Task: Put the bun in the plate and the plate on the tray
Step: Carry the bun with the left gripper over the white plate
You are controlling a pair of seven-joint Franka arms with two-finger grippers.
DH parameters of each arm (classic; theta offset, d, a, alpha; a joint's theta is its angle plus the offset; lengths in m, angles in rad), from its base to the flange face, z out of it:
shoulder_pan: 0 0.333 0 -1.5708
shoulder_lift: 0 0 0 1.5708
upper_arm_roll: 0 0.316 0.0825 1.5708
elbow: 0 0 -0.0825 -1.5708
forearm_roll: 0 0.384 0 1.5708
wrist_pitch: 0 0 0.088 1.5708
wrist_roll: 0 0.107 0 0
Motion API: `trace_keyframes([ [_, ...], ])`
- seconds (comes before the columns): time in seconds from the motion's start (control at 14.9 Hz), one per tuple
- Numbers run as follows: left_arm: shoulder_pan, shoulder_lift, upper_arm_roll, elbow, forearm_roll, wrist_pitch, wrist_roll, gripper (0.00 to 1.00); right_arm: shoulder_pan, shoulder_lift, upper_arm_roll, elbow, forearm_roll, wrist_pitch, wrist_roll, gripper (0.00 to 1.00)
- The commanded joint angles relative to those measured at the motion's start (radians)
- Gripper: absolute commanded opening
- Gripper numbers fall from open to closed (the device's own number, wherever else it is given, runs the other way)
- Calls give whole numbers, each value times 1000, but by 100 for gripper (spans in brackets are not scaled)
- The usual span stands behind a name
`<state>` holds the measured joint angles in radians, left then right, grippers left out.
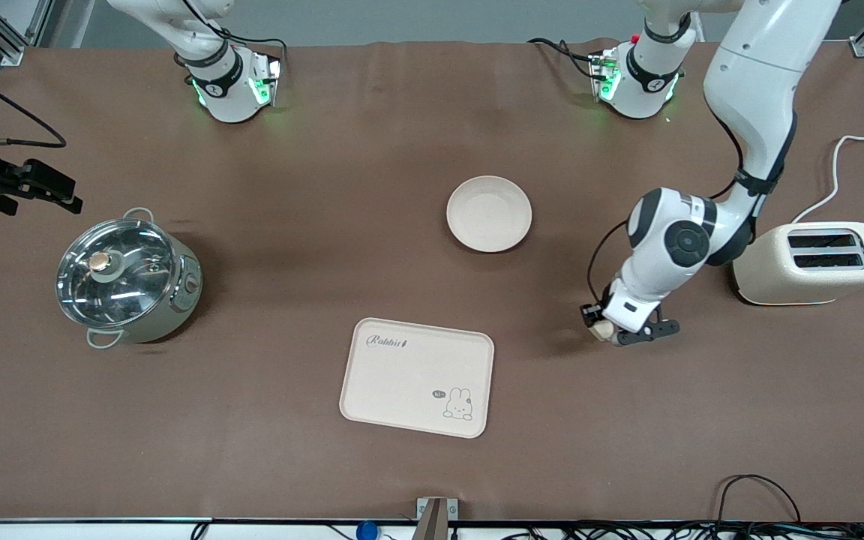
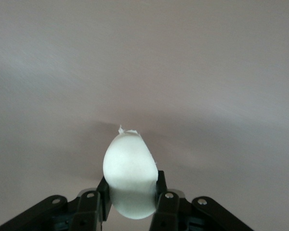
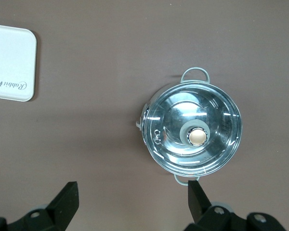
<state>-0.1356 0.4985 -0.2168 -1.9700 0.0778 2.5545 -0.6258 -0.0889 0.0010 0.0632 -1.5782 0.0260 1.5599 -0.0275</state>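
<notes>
My left gripper [image 1: 610, 331] is shut on the bun [image 1: 601, 330], a small pale cream lump, low over the brown table between the tray and the toaster. In the left wrist view the bun [image 2: 130, 175] sits pinched between the two black fingers [image 2: 160, 187]. The round cream plate [image 1: 489, 213] lies empty mid-table, farther from the front camera than the rectangular "Rabbit" tray [image 1: 417, 377], which is also empty. My right gripper [image 1: 36, 196] waits open and empty high up at the right arm's end of the table, next to the pot. It also shows in the right wrist view [image 3: 132, 199].
A steel pot with a glass lid [image 1: 126, 277] stands toward the right arm's end, also in the right wrist view [image 3: 192, 130]. A cream toaster [image 1: 811, 262] with a white cord stands toward the left arm's end. A tray corner [image 3: 12, 62] shows in the right wrist view.
</notes>
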Motion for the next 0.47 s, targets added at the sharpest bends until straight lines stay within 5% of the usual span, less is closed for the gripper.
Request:
trace_keyframes([
  [0.0, -119, -87, -21, -19, 16, -103, -185, 38, -9, -9, 6, -2, 9, -8, 0, 100],
  [0.4, -162, -130, -249, -93, 19, -129, -509, 38, -9, -9, 6, -2, 9, -8, 0, 100],
])
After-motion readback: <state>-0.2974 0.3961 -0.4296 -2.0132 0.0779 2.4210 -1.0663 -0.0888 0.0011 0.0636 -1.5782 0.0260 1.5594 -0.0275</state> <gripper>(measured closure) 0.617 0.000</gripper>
